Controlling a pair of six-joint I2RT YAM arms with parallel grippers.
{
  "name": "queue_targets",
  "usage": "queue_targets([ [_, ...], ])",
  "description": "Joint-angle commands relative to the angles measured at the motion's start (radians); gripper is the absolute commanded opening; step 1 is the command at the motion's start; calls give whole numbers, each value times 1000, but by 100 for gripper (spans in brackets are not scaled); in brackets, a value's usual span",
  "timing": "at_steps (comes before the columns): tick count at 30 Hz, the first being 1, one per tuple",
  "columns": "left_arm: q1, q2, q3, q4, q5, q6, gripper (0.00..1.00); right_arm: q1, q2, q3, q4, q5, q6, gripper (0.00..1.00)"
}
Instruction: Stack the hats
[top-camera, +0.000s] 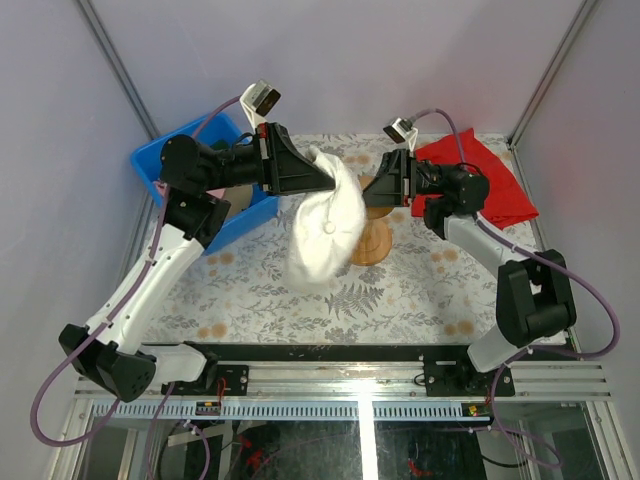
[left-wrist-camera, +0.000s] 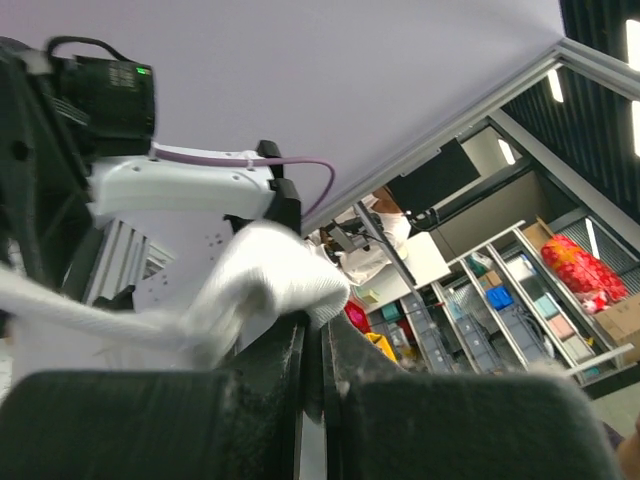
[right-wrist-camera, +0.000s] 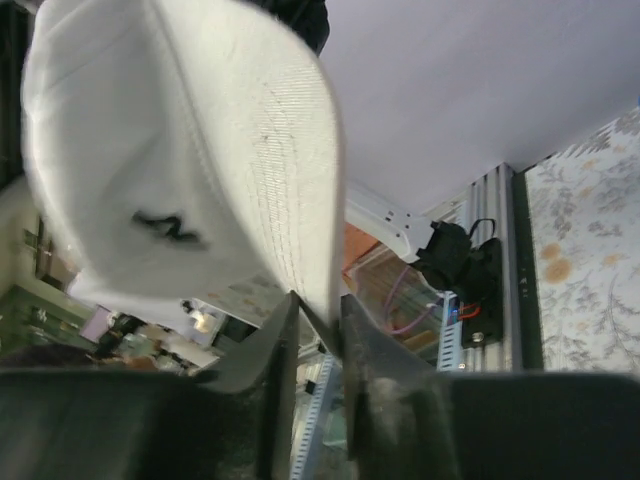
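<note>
**A:** Where is the white hat (top-camera: 325, 228) now?

**B:** We hold it in the air between our two arms, above the table. Our left gripper (top-camera: 328, 181) is clamped on the fabric at its far left edge. Our right gripper (top-camera: 380, 190) is pinched onto the brim from the opposite side. Both wrist views show cloth squeezed between the fingers.

**A:** How does it lie?

**B:** Its long axis runs from the grippers toward our bases, with the crown sagging. The wooden stand (top-camera: 372, 245) sits just right of the hat, partly covered by it and nearer our right arm.

**A:** And the coming move?

**B:** We judge the hat must shift rightward, then down onto the stand. We see other hats in the blue bin.
</note>
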Motion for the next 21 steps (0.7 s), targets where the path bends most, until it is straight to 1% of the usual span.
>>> queue_targets([
  [1, 28, -14, 4, -115, 2, 128, 0, 3, -83, -43, 149, -14, 20, 8],
  [2, 52, -20, -3, -131, 2, 141, 0, -7, -95, -61, 148, -15, 22, 1],
  [6, 179, -44, -53, -138, 5, 139, 0, -100, -143, -126, 148, -14, 48, 0],
  [9, 245, -39, -75, -155, -6, 142, 2, -151, -160, -134, 145, -5, 65, 0],
  [10, 259, -33, -80, -163, -15, 149, 8, -159, -160, -129, 140, 2, 70, 0],
  [11, 272, -23, -81, -185, -25, 167, 21, -168, -160, -118, 130, 4, 74, 0],
  [12, 285, -12, -80, -207, -39, 181, 28, -184, -160, -108, 117, 10, 77, 0],
  [13, 296, 1, -78, -220, -50, 194, 29, -203, -159, -100, 104, 26, 78, 0],
  [14, 308, 16, -72, -235, -60, 208, 36, -218, -157, -97, 83, 46, 77, 0],
  [15, 323, 31, -64, -248, -72, 216, 50, -231, -152, -93, 62, 68, 73, 0],
  [16, 339, 42, -57, -259, -83, 221, 59, -237, -146, -86, 38, 83, 71, 0],
  [18, 391, 57, -37, -301, -123, 240, 75, -240, -138, -62, -68, 99, 40, 0],
  [20, 451, 57, -5, -440, -186, 295, 83, -248, -143, -50, -210, 112, -19, 0],
  [21, 483, 52, 3, -515, -231, 338, 86, -249, -146, -48, -273, 120, -45, 0],
])
